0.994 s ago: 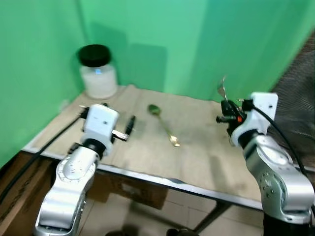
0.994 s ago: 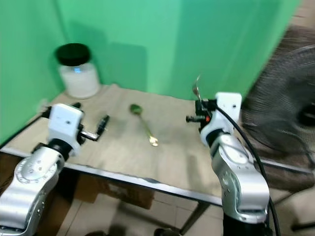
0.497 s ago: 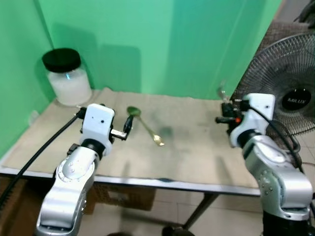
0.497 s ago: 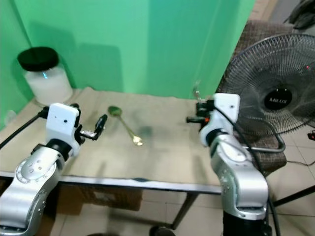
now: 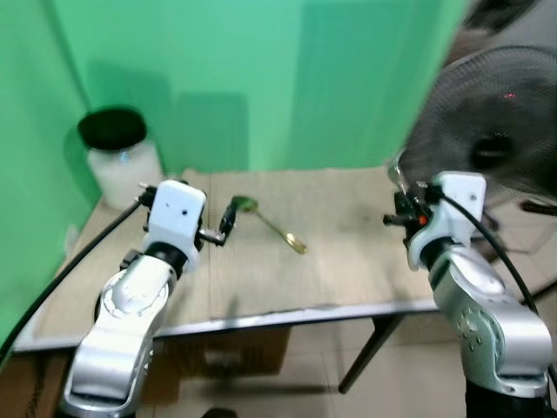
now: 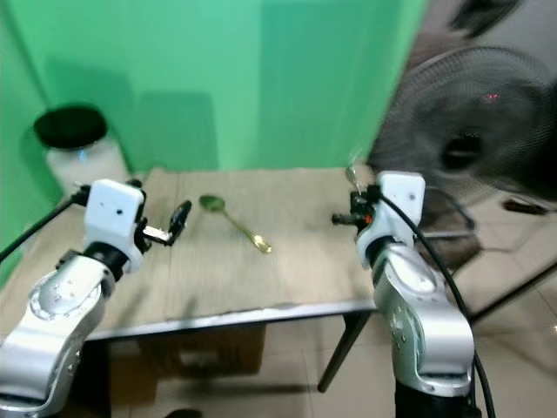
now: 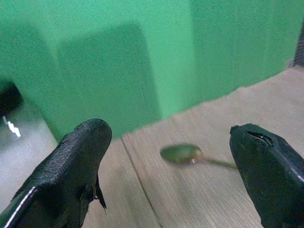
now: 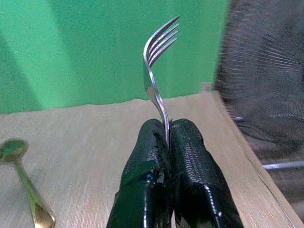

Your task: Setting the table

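While the right gripper (image 8: 166, 137) clamps an upright fork (image 8: 157, 80), the left gripper (image 7: 171, 175), fingers apart, faces the gold spoon (image 5: 271, 223) on the beige table (image 5: 348, 261) before green walls (image 5: 261, 78).

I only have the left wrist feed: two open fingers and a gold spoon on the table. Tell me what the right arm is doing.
Observer: The right gripper is shut on a silver fork, tines pointing up, above the table's right end.
Operator: Report what's behind that arm.
Observer: A dark standing fan sits just off the table, to the robot's right.
Operator: Say what else is on the table.
Observer: A white jar with a black lid stands at the far left corner, well away from the spoon.
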Robot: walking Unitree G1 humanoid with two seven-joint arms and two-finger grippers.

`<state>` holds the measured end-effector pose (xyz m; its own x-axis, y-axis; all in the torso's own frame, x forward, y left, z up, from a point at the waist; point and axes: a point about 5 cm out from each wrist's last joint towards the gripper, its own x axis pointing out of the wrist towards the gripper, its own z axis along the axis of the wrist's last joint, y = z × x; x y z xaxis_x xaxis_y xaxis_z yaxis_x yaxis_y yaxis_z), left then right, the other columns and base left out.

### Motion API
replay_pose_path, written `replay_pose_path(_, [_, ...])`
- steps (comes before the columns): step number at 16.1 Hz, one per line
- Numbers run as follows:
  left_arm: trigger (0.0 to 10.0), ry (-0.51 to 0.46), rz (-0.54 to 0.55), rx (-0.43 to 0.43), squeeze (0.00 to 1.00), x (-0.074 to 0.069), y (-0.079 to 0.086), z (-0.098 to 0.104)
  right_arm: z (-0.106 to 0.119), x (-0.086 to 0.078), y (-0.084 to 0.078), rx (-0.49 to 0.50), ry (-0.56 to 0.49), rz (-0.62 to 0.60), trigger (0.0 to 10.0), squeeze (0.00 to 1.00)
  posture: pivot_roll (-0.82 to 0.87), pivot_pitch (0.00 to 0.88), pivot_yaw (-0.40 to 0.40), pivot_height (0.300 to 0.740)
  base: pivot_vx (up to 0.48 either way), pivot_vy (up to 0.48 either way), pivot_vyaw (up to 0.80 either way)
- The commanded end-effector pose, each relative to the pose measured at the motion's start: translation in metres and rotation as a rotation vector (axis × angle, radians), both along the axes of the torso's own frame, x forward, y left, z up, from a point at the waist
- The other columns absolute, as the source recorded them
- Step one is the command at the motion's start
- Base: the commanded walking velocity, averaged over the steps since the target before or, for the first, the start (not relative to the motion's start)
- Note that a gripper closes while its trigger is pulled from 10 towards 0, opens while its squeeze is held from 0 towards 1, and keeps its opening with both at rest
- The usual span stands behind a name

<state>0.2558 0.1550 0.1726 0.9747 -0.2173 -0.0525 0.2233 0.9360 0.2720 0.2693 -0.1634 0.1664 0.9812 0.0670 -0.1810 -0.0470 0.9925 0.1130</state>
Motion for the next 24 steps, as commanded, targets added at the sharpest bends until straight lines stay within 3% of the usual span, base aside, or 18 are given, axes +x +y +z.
replay_pose_path(1, [10.0,0.010,0.004,0.013,0.00,0.0013,0.0035,-0.0014,0.0061,-0.0005,0.0059,0.011,-0.024,0.012,10.0,0.00,0.16,0.000,-0.018,0.740,0.000,-0.480,-0.78])
replay_pose_path(7, [10.0,0.022,-0.033,0.002,0.00,0.0061,-0.0008,-0.0022,0.0056,-0.0037,0.0018,0.013,-0.025,-0.020,10.0,0.00,0.15,0.000,0.000,0.740,0.000,-0.277,-0.78])
replay_pose_path(10, [10.0,0.032,-0.036,-0.016,0.00,0.0079,-0.0015,-0.0027,0.0058,-0.0042,0.0013,0.011,-0.027,-0.026,10.0,0.00,0.14,0.000,0.003,0.740,0.000,0.480,-0.78])
replay_pose_path(11, [10.0,0.016,-0.030,0.017,0.00,0.0082,-0.0011,-0.0010,0.0060,-0.0042,0.0010,0.011,-0.027,-0.027,10.0,0.00,0.14,0.000,0.003,0.740,0.000,0.000,-0.78])
replay_pose_path(13, [10.0,0.030,-0.035,-0.006,0.00,0.0091,-0.0019,-0.0024,0.0063,-0.0042,0.0007,0.010,-0.029,-0.029,10.0,0.00,0.14,0.000,0.004,0.740,0.000,-0.202,-0.78])
replay_pose_path(17, [10.0,0.038,-0.038,-0.008,0.00,0.0092,-0.0009,-0.0039,0.0065,-0.0042,0.0007,0.010,-0.028,-0.032,10.0,0.00,0.14,0.000,0.007,0.740,0.000,0.480,-0.78])
replay_pose_path(21, [10.0,0.035,-0.045,0.009,0.00,0.0104,-0.0025,-0.0036,0.0063,-0.0043,0.0008,0.009,-0.026,-0.035,10.0,0.00,0.14,0.000,0.012,0.740,0.000,-0.338,-0.78])
replay_pose_path(24, [10.0,0.059,-0.035,-0.018,0.00,0.0112,-0.0016,-0.0066,0.0065,-0.0043,0.0002,0.007,-0.026,-0.038,10.0,0.00,0.14,0.000,0.012,0.740,0.000,0.480,-0.78])
